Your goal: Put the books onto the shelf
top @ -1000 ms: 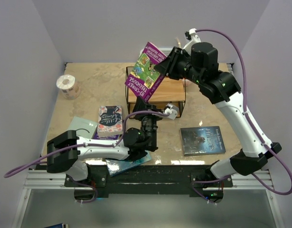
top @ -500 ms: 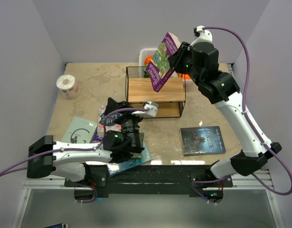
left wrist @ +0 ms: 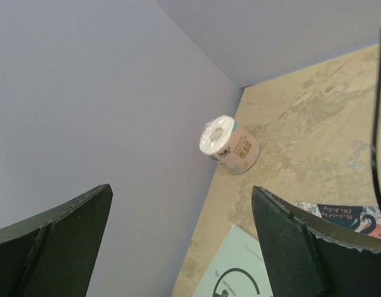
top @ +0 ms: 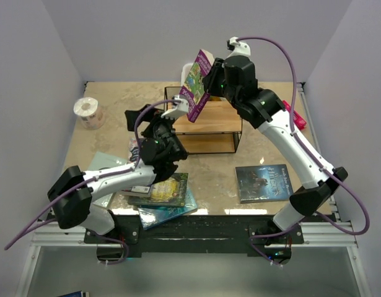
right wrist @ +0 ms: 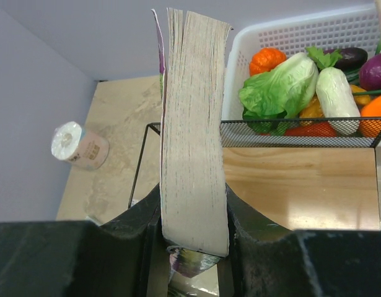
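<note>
Beige stone-look table (top: 116,105) carries everything. The wire-and-wood shelf (top: 215,120) stands in the middle of its far half, and I see no book on either board yet.

One change over the last second is in my right arm. It has swung the purple book (top: 195,83) from a slanted hold to a steeper, nearly upright one above the back left corner. My right gripper (right wrist: 193,229) is clamped on the book's right edge, with the cream page edges facing my wrist camera. Below it lie the top board and, just behind the mesh, the white basket (right wrist: 283,37) of vegetables. I judge the book is now turned for standing on edge, so lowering it onto the board looks like the next step. The danger is catching the wire rim on the way down.

My left arm has changed too. A second ago its jaws were only partly open. Now my left gripper (left wrist: 184,247) is still high up, its fingers spread wide with nothing between them, looking toward the paper roll (left wrist: 230,143).

The green-gold book (top: 166,189) rests on the teal-blue book (top: 171,211) near my bases. The dark blue-grey book (top: 264,182) lies flat on the right, well apart. All three still wait.
</note>
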